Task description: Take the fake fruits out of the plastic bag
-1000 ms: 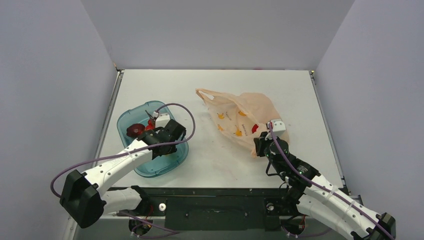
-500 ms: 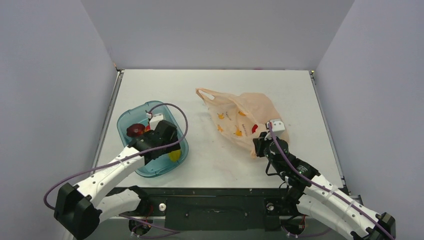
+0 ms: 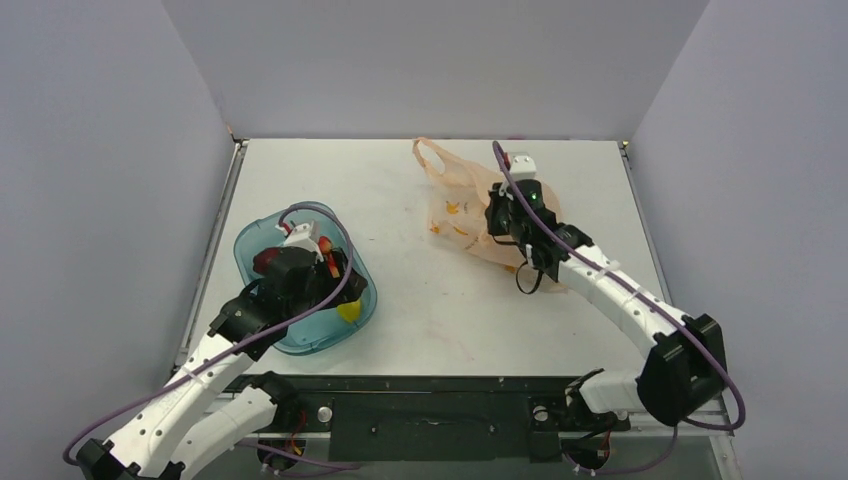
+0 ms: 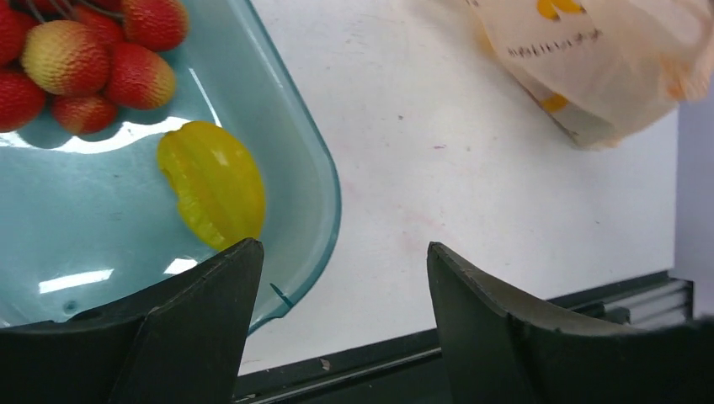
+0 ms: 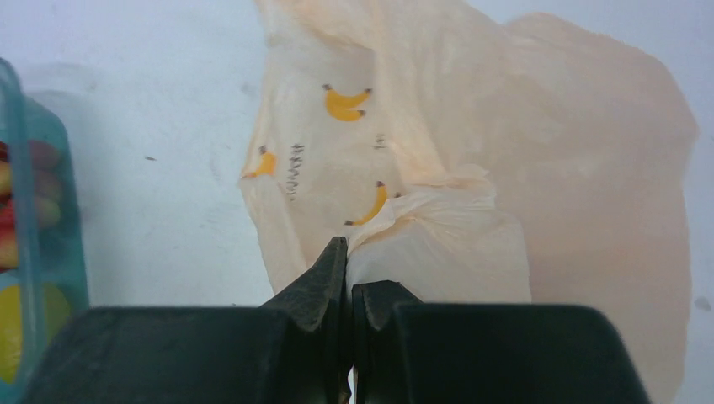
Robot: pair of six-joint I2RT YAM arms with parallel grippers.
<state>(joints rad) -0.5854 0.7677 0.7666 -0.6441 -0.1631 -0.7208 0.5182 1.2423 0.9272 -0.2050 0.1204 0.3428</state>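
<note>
Top external: just right of middle of bench (image 3: 330, 180), plastic bag (image 3: 455, 200), pinched by a fold in fully closed right pincer (image 5: 348, 252). Wide apart and holding nothing, left pincer (image 4: 341, 248) over right side of teal tray (image 4: 305, 160), with yellow fruit (image 4: 213, 185) and red-yellow bunch (image 4: 84, 50) inside.

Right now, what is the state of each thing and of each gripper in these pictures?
right gripper: shut on a fold of the plastic bag
plastic bag: crumpled, held by that fold
teal tray: upright, holds fruits
left gripper: open, empty, above the teal tray's rim
yellow fruit: loose in the teal tray
red-and-yellow bunch: loose in the teal tray
</note>
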